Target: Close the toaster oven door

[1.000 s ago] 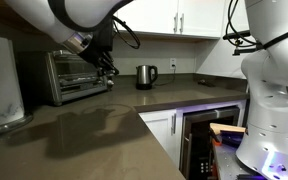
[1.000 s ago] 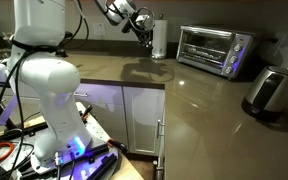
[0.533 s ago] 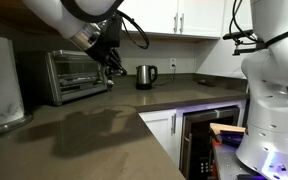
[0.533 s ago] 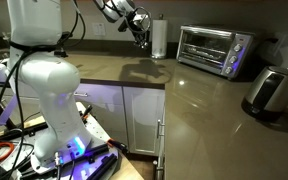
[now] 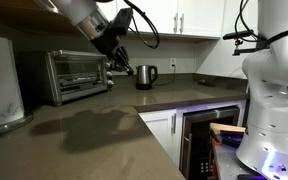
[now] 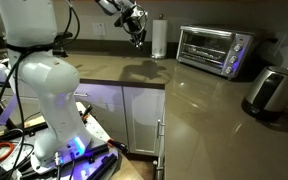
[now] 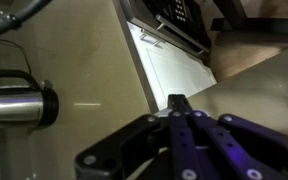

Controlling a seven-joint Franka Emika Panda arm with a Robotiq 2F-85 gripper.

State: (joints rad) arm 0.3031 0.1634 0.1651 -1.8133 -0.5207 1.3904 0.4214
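Kitchen corner: glossy grey-brown countertop [image 5: 94, 125], white upper cabinets [image 5: 179, 18], white base cabinets [image 6: 134, 115], black under-counter oven [image 5: 197, 140], dim light.

You can read no text, brand or number here; the toaster oven [image 6: 209, 50] control strip [image 6: 238, 56] is too small to make out.

The toaster oven [image 5: 72, 76] is brushed silver metal with a glossy glass toaster oven door [image 6: 204, 47], the kettle [image 5: 145, 76] polished steel, the table [image 5: 94, 135] smooth and reflective.
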